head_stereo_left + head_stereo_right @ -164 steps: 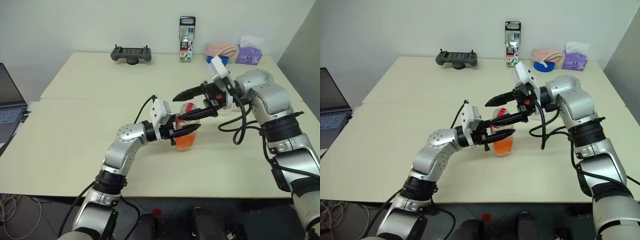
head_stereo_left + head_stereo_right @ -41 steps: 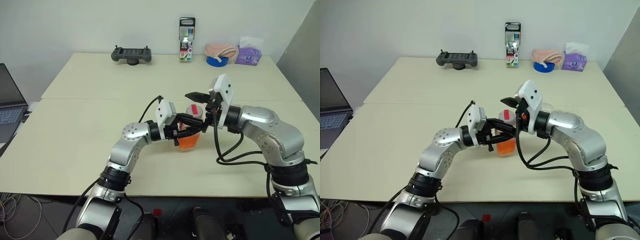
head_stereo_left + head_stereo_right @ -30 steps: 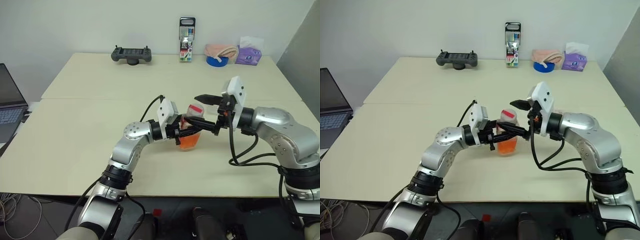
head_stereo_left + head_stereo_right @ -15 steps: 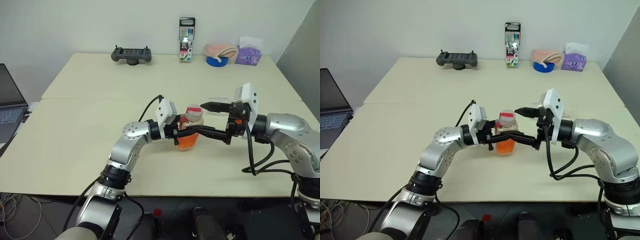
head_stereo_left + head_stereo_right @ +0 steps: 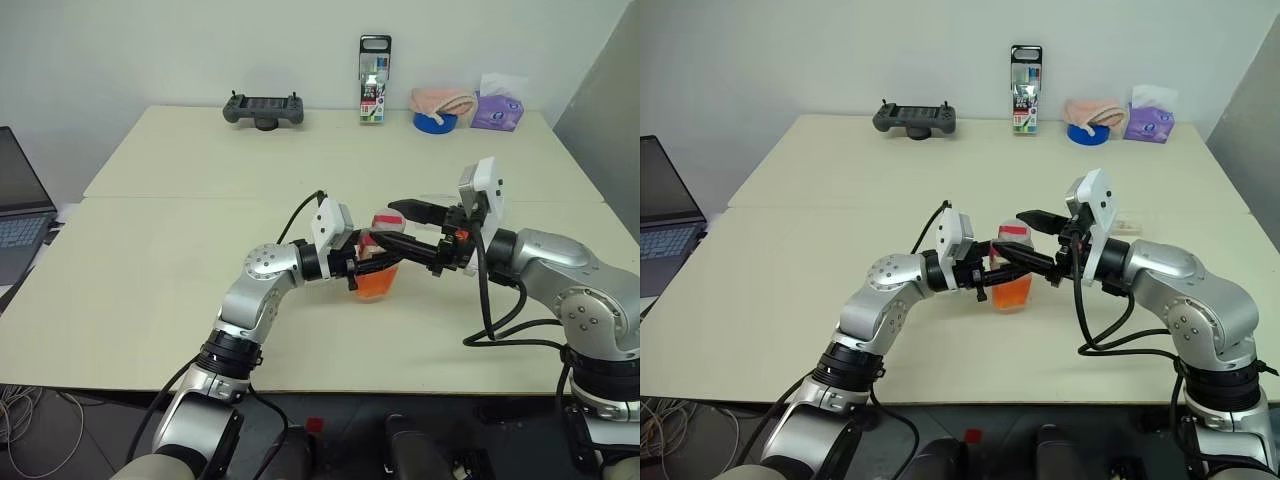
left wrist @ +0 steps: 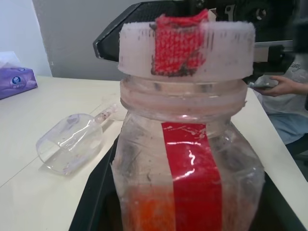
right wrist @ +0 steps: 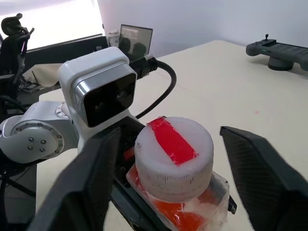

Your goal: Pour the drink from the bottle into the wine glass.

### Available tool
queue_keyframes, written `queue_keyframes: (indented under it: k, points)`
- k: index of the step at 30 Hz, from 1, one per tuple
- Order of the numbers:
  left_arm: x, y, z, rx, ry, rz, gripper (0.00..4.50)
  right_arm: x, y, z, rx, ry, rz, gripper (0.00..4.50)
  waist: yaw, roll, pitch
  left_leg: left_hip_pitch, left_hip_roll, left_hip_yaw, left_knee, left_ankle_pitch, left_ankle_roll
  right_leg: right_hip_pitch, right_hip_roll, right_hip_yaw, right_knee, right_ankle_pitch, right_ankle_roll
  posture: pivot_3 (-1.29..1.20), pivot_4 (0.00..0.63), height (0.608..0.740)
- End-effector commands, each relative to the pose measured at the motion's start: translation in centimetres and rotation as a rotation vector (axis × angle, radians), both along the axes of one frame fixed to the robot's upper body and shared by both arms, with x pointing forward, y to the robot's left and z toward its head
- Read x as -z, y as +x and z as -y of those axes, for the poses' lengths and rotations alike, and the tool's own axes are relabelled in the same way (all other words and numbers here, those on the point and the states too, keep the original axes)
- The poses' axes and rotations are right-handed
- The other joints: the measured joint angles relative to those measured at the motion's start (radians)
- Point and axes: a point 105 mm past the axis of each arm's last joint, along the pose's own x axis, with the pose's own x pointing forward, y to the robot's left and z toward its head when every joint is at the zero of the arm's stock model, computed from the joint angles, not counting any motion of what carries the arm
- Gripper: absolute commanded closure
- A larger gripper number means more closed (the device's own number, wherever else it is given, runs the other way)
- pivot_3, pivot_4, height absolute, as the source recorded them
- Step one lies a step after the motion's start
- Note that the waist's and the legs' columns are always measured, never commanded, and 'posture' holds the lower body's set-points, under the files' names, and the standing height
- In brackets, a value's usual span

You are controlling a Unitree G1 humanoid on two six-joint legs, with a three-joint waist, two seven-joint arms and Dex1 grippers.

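My left gripper is clenching the small clear plastic bottle of orange drink upright on the desk. My right gripper is straddling its red-striped white cap, fingers apart. Risk: a skewed grip slipping, tipping the bottle. The clear wine glass is lying toppled nearby. No legible writing.

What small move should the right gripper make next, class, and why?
Probably close on the cap. The left gripper holds the bottle upright with its cap on, and the right gripper's fingers stand open either side of the cap, not touching.
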Motion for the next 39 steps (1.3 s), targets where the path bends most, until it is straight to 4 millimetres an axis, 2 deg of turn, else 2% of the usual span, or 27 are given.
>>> queue_keyframes:
  k: [1,2,7,11,14,17,19,21,22,23,25,26,28,30,32,35,39]
  points:
    - [-1.7,-0.5,0.3,0.026,-0.043,0.065,2.81,-1.9,-0.8,-0.3,-0.029,0.040,0.067,2.40,0.000,0.000,0.000,0.000,0.000,0.000,0.000,0.000,0.000,0.000,0.000,0.000,0.000,0.000,0.000,0.00,0.150,0.740]
    - [-1.7,-0.5,0.3,0.027,-0.042,0.065,2.81,-2.0,-0.9,-0.4,-0.040,0.047,0.068,2.70,0.000,0.000,0.000,0.000,0.000,0.000,0.000,0.000,0.000,0.000,0.000,0.000,0.000,0.000,0.000,0.00,0.150,0.740]
    - [-1.7,-0.5,0.2,0.026,-0.040,0.064,2.81,-2.7,-1.5,-0.7,-0.091,0.077,0.076,2.73,-0.001,0.000,0.000,0.000,0.000,0.000,0.000,0.000,0.000,0.000,0.000,0.000,0.000,0.000,0.000,0.00,0.150,0.740]
    - [-1.6,-0.5,0.2,0.026,-0.038,0.063,2.82,-2.3,-1.4,-0.2,-0.133,-0.003,0.093,2.76,0.000,0.000,0.000,0.000,0.000,0.000,0.000,0.000,0.000,0.000,0.000,0.000,0.000,0.000,0.000,0.00,0.150,0.740]
    - [-1.7,-0.4,0.2,0.024,-0.040,0.065,2.82,-3.9,-0.1,0.6,-0.095,0.010,0.153,2.76,-0.003,0.000,0.000,0.000,0.000,0.001,0.000,0.000,0.000,0.000,0.000,0.000,-0.001,0.000,0.001,0.00,0.150,0.740]
    - [-1.8,-0.5,0.2,0.012,-0.053,0.075,2.82,-5.5,1.7,2.5,0.057,0.069,0.213,2.76,0.000,0.000,0.000,0.000,0.000,0.001,0.000,0.000,0.000,0.000,0.000,0.000,0.000,0.000,0.001,0.00,0.150,0.740]
    - [-2.0,-0.6,0.1,0.002,-0.065,0.078,2.82,-5.7,3.7,5.8,0.268,0.128,0.215,2.76,0.001,0.000,0.000,0.000,0.000,0.000,-0.001,0.000,0.000,0.000,0.000,0.000,0.000,0.000,0.000,0.00,0.150,0.740]
    - [-2.1,-0.4,-0.1,-0.010,-0.070,0.077,2.82,-3.5,5.7,10.3,0.550,0.134,0.183,2.76,0.004,-0.001,0.000,0.000,0.000,0.000,-0.001,0.000,0.000,0.000,0.000,0.000,-0.001,0.000,0.000,0.00,0.150,0.740]
    - [-2.1,-0.4,-0.2,-0.014,-0.070,0.077,2.82,-2.4,6.1,11.8,0.636,0.123,0.169,2.76,0.009,-0.002,-0.001,0.000,0.000,0.000,-0.001,0.000,0.000,0.000,-0.001,0.000,-0.001,0.001,0.000,0.00,0.150,0.740]
    - [-2.2,-0.4,-0.3,-0.018,-0.071,0.080,2.82,-0.2,6.5,13.6,0.741,0.106,0.127,2.76,0.012,-0.002,-0.001,0.000,0.000,0.000,-0.001,0.000,0.000,0.001,-0.001,0.000,-0.001,0.001,0.000,0.00,0.150,0.740]
    - [-2.3,-0.4,-0.4,-0.026,-0.075,0.084,2.82,3.6,6.2,15.8,0.858,0.102,0.039,2.76,0.016,-0.001,-0.001,-0.001,-0.001,0.001,-0.001,0.000,0.000,0.000,-0.001,0.001,-0.001,0.001,0.000,0.00,0.150,0.740]
    - [-2.4,-0.4,-0.4,-0.030,-0.077,0.085,2.82,5.1,6.0,16.5,0.894,0.109,0.000,2.76,0.017,-0.001,-0.001,-0.001,-0.001,0.001,-0.002,0.000,0.000,0.000,-0.001,0.001,-0.001,0.001,0.000,0.00,0.150,0.740]
    - [-2.4,-0.2,-0.5,-0.045,-0.083,0.085,2.82,9.5,5.5,16.9,0.928,-0.043,-0.085,2.76,0.018,0.000,-0.001,-0.001,-0.001,0.002,-0.002,0.000,0.000,-0.001,-0.001,0.002,0.000,0.001,0.000,0.00,0.150,0.740]
    - [-2.5,0.2,-0.6,-0.063,-0.087,0.085,2.82,12.5,5.2,16.7,0.930,-0.174,-0.145,2.76,0.009,0.000,-0.001,0.000,-0.001,0.003,-0.002,0.000,0.000,-0.001,-0.001,0.003,0.000,0.001,0.000,0.00,0.150,0.740]
    - [-2.8,0.5,-0.8,-0.077,-0.096,0.080,2.82,13.8,5.6,17.3,0.977,-0.202,-0.189,2.76,-0.004,0.000,-0.002,0.001,-0.001,0.005,-0.001,0.000,0.001,-0.001,-0.001,0.004,0.000,0.001,0.000,0.00,0.150,0.740]
    - [-3.0,0.9,-0.8,-0.093,-0.103,0.083,2.82,15.2,5.8,18.2,1.005,-0.228,-0.273,1.83,-0.005,0.000,-0.002,0.004,0.000,0.005,-0.001,0.001,0.002,0.002,0.000,0.004,-0.001,0.000,0.004,0.00,0.150,0.740]
    - [-3.1,1.1,-0.9,-0.107,-0.103,0.093,2.82,14.9,5.8,18.2,0.984,-0.260,-0.261,0.48,-0.004,0.000,-0.002,0.007,0.000,0.003,-0.001,0.001,0.002,0.007,0.001,0.003,-0.003,0.000,0.004,0.00,0.150,0.740]
